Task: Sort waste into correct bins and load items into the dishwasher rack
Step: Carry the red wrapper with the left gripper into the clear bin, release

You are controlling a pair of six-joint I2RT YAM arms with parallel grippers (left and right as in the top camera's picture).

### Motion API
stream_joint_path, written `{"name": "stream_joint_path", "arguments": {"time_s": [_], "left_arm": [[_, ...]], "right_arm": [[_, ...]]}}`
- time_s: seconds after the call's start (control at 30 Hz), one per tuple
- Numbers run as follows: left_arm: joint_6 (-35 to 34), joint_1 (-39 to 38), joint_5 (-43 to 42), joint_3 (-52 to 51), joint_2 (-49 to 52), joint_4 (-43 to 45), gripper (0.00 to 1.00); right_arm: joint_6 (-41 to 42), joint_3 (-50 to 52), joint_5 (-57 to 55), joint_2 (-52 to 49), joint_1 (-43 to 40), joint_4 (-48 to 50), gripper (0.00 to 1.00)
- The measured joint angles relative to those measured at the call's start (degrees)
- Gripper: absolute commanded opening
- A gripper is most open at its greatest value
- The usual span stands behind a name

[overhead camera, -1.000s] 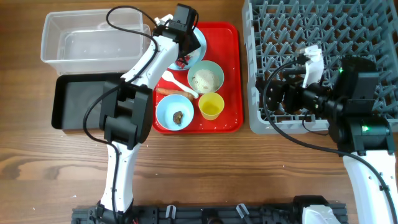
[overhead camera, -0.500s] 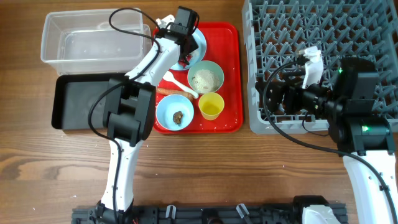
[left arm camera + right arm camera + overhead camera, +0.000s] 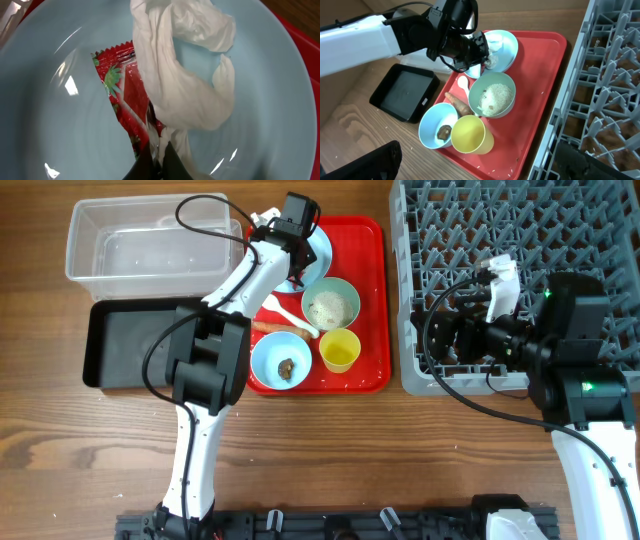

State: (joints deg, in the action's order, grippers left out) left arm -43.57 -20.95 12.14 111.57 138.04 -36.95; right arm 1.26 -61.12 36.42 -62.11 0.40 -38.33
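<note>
Left gripper (image 3: 158,162) is pinched near-closed on the low end of the red snack wrapper (image 3: 125,92) in the pale blue plate (image 3: 45,125) (white scrap (image 3: 175,85) draped over, prob. caught too); both look light and limp, the film slick, so I'd grip the crimped edge.

Wooden table (image 3: 90,450) — mid-brown planks running left to right, darker grain streaks, a few knots. It fills the overhead view edge to edge. Light soft and even (shadows short, faint). Right wrist view: same wood at left and top — left wrist view: a sliver, top right corner.
</note>
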Motion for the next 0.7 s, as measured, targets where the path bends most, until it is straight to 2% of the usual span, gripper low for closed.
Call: {"name": "stream_joint_path", "arguments": {"time_s": [0.23,0.4,0.57,0.7], "left_arm": [[1.46,0.04,-0.42,-0.24,-7.78,-2.16,0.04],[1.7,1.14,-0.61,-0.17,-21.44,-4.15,0.04],[1.92,5.88,-0.26,0.52,-29.51,-9.86,0.04],[1.95,11.56,0.04,0.57,-29.22,-13.16,0.04]], "right_arm": [[0.0,0.0,0.0,0.0,0.0,0.0,1.0],[0.02,0.0,0.0,0.0,0.0,-0.02,1.0],[0.0,0.0,0.0,0.0,0.0,-0.02,1.0],[0.02,0.0,0.0,0.0,0.0,-0.02,1.0]]}}
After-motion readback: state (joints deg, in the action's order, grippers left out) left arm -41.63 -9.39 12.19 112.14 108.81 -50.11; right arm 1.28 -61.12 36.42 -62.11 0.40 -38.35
